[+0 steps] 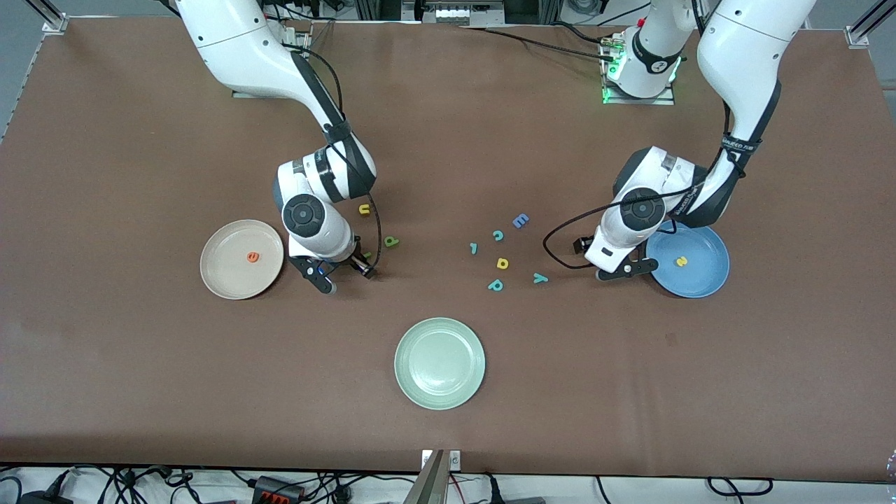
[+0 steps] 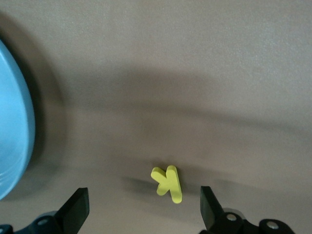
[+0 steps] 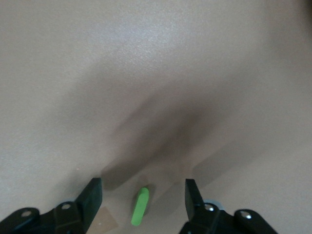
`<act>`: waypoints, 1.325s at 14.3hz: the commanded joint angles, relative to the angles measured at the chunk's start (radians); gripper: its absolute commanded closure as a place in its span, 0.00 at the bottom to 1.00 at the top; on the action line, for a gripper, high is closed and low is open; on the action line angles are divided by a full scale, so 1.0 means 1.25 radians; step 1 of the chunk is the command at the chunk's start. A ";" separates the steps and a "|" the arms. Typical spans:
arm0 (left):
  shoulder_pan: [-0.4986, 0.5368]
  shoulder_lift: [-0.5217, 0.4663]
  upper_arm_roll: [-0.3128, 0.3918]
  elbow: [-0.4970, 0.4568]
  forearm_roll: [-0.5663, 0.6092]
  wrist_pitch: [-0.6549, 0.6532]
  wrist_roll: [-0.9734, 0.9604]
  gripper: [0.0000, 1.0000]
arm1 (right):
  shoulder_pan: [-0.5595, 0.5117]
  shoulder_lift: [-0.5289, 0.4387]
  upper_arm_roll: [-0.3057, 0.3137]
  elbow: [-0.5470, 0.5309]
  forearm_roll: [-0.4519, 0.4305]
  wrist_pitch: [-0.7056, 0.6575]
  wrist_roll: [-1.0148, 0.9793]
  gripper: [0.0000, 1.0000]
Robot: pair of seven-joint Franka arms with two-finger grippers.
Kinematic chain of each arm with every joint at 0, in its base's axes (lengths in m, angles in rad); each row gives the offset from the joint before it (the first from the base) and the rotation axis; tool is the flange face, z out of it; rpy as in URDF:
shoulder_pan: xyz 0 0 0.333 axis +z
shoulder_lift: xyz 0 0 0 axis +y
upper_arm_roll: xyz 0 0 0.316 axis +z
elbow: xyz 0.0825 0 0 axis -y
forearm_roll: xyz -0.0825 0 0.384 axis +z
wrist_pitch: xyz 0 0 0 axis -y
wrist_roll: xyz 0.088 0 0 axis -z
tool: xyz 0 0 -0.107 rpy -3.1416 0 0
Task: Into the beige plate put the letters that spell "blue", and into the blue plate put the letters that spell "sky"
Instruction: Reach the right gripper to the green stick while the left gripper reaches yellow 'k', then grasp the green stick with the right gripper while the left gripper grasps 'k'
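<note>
brown cloth covers the table (image 1: 140, 392). the beige plate (image 1: 224, 276) lies toward the right arm's end, with the orange e (image 1: 253, 257) in it. the blue plate (image 1: 703, 269) lies toward the left arm's end, holding the yellow s (image 1: 680, 262).

the right gripper (image 3: 141, 197) is low over the table just beside the beige plate, its fingers apart on either side of the green l (image 3: 140, 206), which lies on the cloth between them; they do not touch it. the yellow u (image 1: 364, 208) and green b (image 1: 390, 241) lie near that gripper, the u farther from the front camera.

the left gripper (image 2: 144, 207) hangs just beside the blue plate, jaws wide open and empty, with the yellow k (image 2: 168, 183) on the cloth between its fingers, touching neither.

between the two arms lie loose letters: the teal y (image 1: 540, 278), a teal p (image 1: 495, 285), a yellow d (image 1: 502, 263), a teal c (image 1: 498, 235), a small teal piece (image 1: 474, 248) and a blue m (image 1: 520, 221).

a pale green plate (image 1: 439, 362) lies nearer the front camera, with nothing in it.
</note>
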 commanded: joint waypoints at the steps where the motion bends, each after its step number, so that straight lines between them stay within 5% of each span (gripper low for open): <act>1: 0.016 0.014 -0.009 -0.009 0.009 0.056 -0.021 0.00 | 0.009 -0.011 -0.001 -0.022 0.030 0.014 0.013 0.29; 4: 0.016 0.019 -0.010 -0.013 0.009 0.064 -0.021 0.15 | 0.021 -0.010 -0.001 -0.020 0.038 0.015 0.015 0.41; 8: 0.017 0.028 -0.025 -0.021 0.009 0.079 -0.021 0.63 | 0.022 -0.009 -0.001 -0.019 0.038 0.017 0.007 0.50; 12: 0.018 0.029 -0.025 -0.021 0.009 0.080 -0.021 0.95 | 0.021 -0.009 -0.001 -0.014 0.038 0.017 0.002 0.83; 15: 0.018 0.027 -0.025 -0.019 0.010 0.078 -0.017 1.00 | 0.020 -0.010 -0.001 0.003 0.038 0.009 -0.006 0.98; 19: 0.045 -0.006 -0.025 -0.010 0.010 0.036 0.067 1.00 | 0.013 -0.015 -0.005 0.038 0.023 -0.038 -0.059 1.00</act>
